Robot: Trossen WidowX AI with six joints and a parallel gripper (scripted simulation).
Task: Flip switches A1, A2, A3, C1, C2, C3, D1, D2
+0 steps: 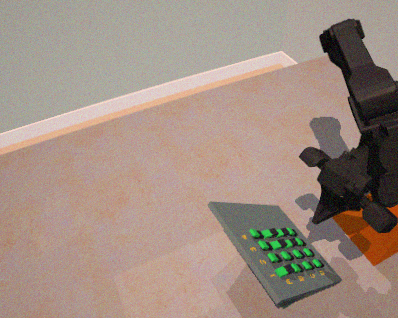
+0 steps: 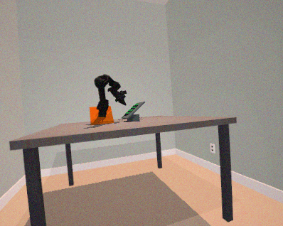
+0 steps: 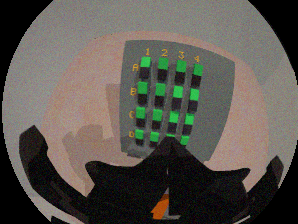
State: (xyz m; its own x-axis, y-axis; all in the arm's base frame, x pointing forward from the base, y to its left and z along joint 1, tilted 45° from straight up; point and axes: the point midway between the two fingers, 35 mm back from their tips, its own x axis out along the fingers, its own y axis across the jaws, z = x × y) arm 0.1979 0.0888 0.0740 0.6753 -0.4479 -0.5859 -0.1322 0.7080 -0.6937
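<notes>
1. Starting nearest the wrist camera: the gripper (image 3: 169, 156) is filling the lower frame as a dark mass, its fingers pressed fully together and gripping nothing. Its tip is overlapping the near edge of the panel in this view, around row D.
2. Just past the tip, the switch panel (image 3: 213, 106) is lying in full view, grey, with yellow column numbers 1 to 4 along its far edge and row letters down its left side.
3. The rocker switches (image 3: 161, 99) are showing as green-and-black pairs in a four-by-four grid; which end of each is raised I cannot tell from here.
4. From the top view, the gripper (image 1: 321, 216) is hanging apart from the panel (image 1: 237, 220), off the panel's arm-side edge, not touching any switch.
5. Behind the panel, the arm (image 1: 374, 100) is rising from an orange base block (image 1: 382, 240), with its shadow falling on the table beside the panel.
6. From the exterior view, the panel (image 2: 134, 109) is sitting tilted on a stand, its face sloping up away from the arm, and the gripper (image 2: 123, 102) is hovering above and just short of it.
7. The wooden table (image 2: 168, 124) is carrying the panel near its far side, beside the base block (image 2: 94, 115).
8. Farthest out, grey-green walls (image 2: 222, 71) are enclosing the room.
</notes>
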